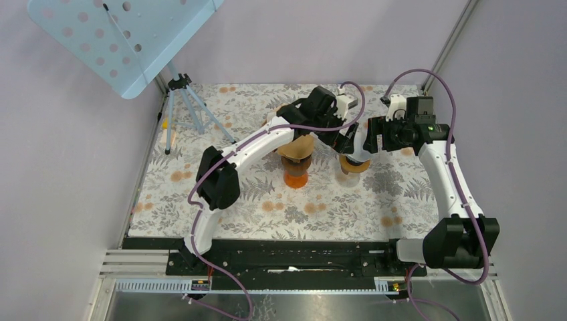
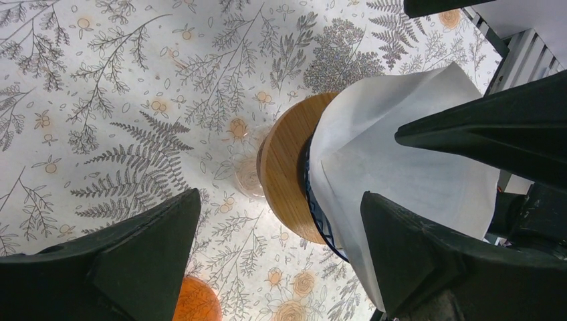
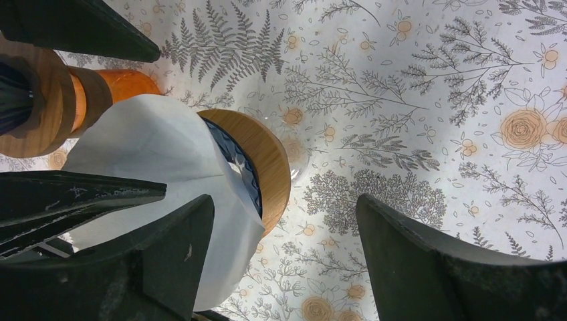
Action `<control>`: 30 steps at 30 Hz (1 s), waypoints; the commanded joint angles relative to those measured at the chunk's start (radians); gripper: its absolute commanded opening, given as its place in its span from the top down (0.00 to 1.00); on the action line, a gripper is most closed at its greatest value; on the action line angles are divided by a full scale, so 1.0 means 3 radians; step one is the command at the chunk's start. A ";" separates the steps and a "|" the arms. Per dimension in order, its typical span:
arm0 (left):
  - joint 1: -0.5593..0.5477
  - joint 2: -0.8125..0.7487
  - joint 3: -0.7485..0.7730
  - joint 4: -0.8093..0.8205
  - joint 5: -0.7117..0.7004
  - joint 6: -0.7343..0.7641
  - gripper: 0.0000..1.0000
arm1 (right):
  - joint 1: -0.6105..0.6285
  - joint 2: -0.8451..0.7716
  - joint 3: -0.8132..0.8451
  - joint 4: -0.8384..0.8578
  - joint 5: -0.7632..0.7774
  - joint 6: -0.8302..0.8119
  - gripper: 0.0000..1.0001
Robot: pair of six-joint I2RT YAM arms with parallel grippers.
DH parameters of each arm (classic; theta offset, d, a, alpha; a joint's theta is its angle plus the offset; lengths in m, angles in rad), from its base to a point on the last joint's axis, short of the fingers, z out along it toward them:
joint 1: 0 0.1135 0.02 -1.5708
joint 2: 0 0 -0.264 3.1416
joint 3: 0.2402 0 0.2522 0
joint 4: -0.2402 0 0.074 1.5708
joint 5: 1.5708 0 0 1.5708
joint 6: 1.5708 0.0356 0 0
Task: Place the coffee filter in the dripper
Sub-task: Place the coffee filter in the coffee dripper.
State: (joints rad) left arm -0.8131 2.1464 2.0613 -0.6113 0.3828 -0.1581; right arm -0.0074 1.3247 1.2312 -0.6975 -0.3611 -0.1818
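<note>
Top view, arms: we see both arms reaching in to meet over the middle of the floral tablecloth (image 1: 200,194).
Top view, left gripper (image 1: 346,139): it hangs just above the dripper (image 1: 353,165), nose to nose with the right gripper (image 1: 370,139).
Top view, neighbours: a second dripper (image 1: 296,152) on an orange base (image 1: 295,178) stands just left of the first. A tripod (image 1: 184,100) carrying a blue perforated board (image 1: 127,37) stands at the far left corner.
Left wrist view, jaws: we find the left pair spread wide, one finger (image 2: 134,267) on each side of the dripper's wooden collar (image 2: 284,180), with nothing gripped.
Left wrist view, coffee filter (image 2: 401,167): the white paper is seated in the dripper's mouth and stands out past the dark blue rim (image 2: 319,214). A finger of the right gripper crosses in front of it.
Right wrist view, jaws: the right pair are also apart, straddling the same dripper. One finger overlaps the paper's edge, and we cannot tell whether it touches.
Right wrist view, coffee filter: it sits in the dripper, spread open at its lip. The second dripper and its orange base show at the left edge.
</note>
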 commanded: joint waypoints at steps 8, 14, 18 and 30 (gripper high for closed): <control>-0.0009 -0.0107 0.0220 0.0036 0.0054 -0.0040 0.01 | 0.0008 -0.0102 0.0132 -0.0089 -0.0068 0.0039 0.15; -0.0010 -0.0158 0.0255 0.0038 0.0063 -0.0035 0.01 | 0.0009 -0.0110 0.0086 -0.0079 -0.0045 0.0038 0.15; -0.0009 -0.0181 0.0262 0.0040 0.0105 -0.0040 0.01 | 0.0005 -0.0099 0.0052 -0.0067 -0.0008 0.0020 0.15; -0.0002 -0.0252 0.0267 0.0043 0.0300 -0.0117 0.01 | 0.0006 -0.0073 -0.0034 -0.0008 0.0048 0.0008 0.16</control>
State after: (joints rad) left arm -0.8131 2.1460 2.0941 -0.6338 0.4351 -0.1814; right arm -0.0074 1.3216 1.2240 -0.7132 -0.3565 -0.1787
